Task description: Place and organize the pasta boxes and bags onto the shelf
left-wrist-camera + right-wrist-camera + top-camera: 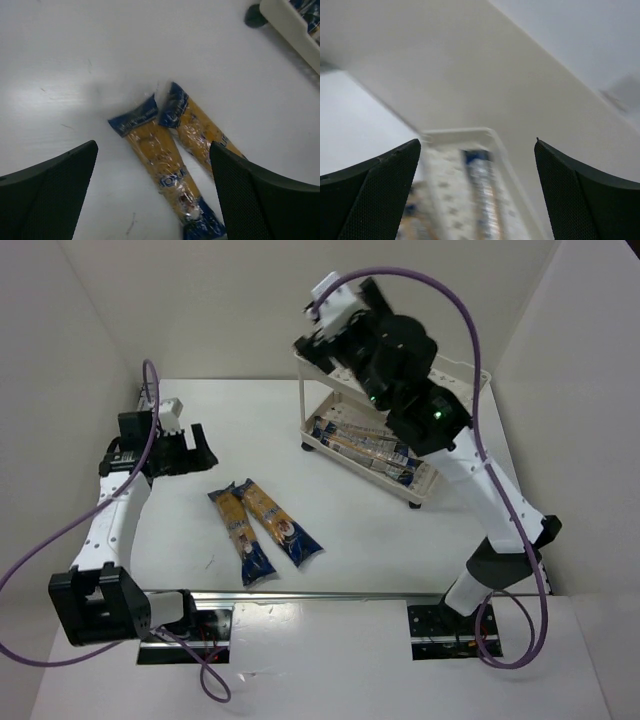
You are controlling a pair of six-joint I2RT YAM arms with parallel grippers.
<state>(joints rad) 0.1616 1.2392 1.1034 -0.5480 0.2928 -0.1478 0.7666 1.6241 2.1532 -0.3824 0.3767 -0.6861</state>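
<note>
Two spaghetti packets lie side by side on the table, one on the left [243, 537] and one on the right [282, 523]. Both have dark blue ends and yellow middles. My left gripper [188, 453] is open and empty, hovering up-left of them. In the left wrist view both packets show side by side ahead of the gripper. The cream shelf [455, 375] stands at the back right with packets on its lower tier [368, 448]. My right gripper [322, 340] is open and empty above the shelf's top tier. Its blurred wrist view [476, 150] shows a packet [487, 200] on the top tray [465, 135].
White walls close in the table on the left, back and right. The shelf's corner [290, 22] and a dark wheel [254, 16] show at the upper right of the left wrist view. The right arm [470, 475] hides much of the shelf's top tier from above.
</note>
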